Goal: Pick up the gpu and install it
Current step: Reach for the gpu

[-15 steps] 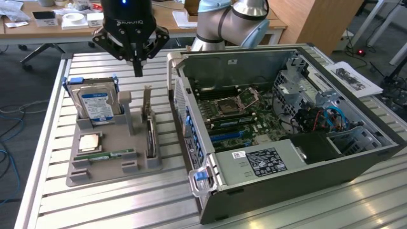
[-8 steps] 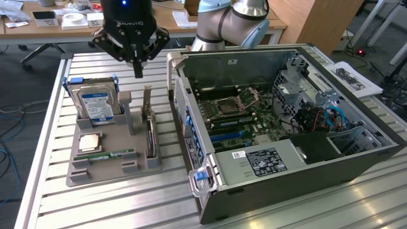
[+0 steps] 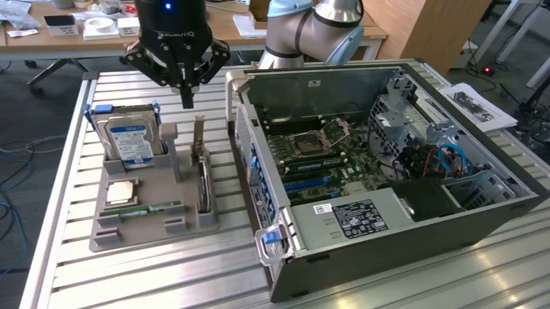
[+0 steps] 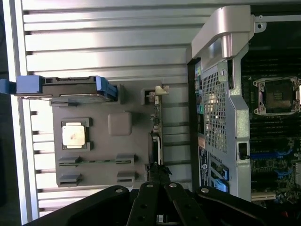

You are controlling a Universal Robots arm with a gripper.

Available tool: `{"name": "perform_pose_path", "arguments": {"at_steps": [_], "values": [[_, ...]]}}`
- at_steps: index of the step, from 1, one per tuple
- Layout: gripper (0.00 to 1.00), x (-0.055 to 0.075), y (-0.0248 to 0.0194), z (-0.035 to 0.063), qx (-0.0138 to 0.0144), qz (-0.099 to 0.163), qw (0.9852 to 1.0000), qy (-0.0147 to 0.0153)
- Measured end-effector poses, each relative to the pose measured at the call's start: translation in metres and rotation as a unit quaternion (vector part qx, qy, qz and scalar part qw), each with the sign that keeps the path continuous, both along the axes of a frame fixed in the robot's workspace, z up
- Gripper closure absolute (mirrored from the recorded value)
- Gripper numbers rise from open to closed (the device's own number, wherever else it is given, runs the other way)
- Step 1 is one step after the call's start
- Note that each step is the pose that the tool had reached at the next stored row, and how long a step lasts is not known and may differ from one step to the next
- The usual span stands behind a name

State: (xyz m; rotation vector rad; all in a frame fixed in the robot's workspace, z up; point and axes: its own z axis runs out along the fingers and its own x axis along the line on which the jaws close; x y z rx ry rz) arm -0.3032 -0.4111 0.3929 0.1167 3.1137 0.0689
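The gripper (image 3: pixel 187 96) hangs with its jaws pressed together and nothing between them, high above the gpu's side of the grey tray (image 3: pixel 129 239). The gpu (image 3: pixel 203 175) stands on edge in a slot along the tray's edge nearest the open computer case (image 3: pixel 387 215), untouched. The hard drive (image 3: pixel 129 138) stands at the tray's far corner, with the processor (image 3: pixel 120 191) and memory stick (image 3: pixel 148 208) lying flat in front of it on the tray.

A robotics lab: slatted aluminium workbench (image 3: pixel 154 277), open computer case (image 3: pixel 413 238), cluttered wooden desks (image 3: pixel 60 40) behind
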Motion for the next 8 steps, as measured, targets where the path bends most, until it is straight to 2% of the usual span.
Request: {"name": "perform_pose_path", "arguments": {"at_steps": [8], "values": [[0.89,0.0000,-0.0007,0.0000,0.0000,0.000,1.0000,0.0000]]}}
